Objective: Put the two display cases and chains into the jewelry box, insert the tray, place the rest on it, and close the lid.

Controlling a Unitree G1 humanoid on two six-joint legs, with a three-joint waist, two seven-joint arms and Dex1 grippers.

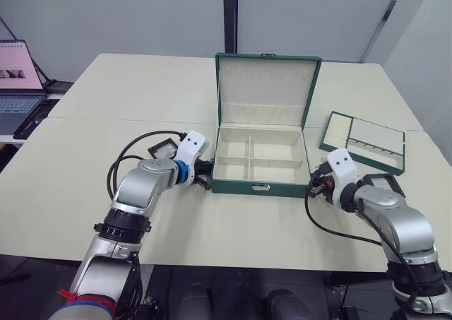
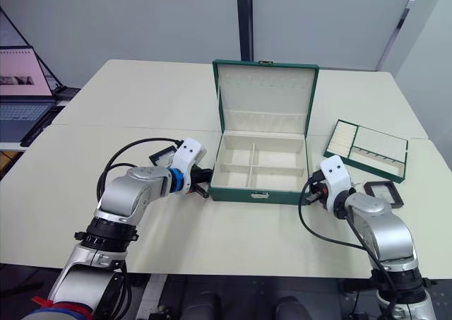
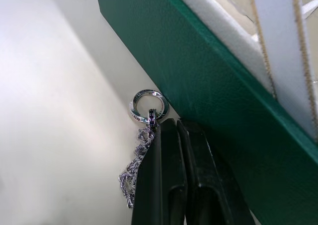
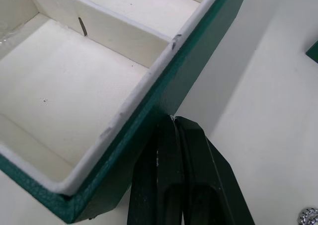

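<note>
Left hand shut, empty, beside chain, frame center-left, against jewelry box left wall. Right hand shut, empty, at box right corner. Chain light, limp, slippery; best gripped near ring. Tray center right on tabletop.

Chain partly behind left claw

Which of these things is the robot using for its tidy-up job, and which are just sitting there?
For the job:
jewelry box, open and empty
lid, standing up
tray, on the table to the box's right
display cases, one behind the left arm, one by the right arm
chain, by the left gripper's shut fingers

Just sitting there:
laptop
table
</note>
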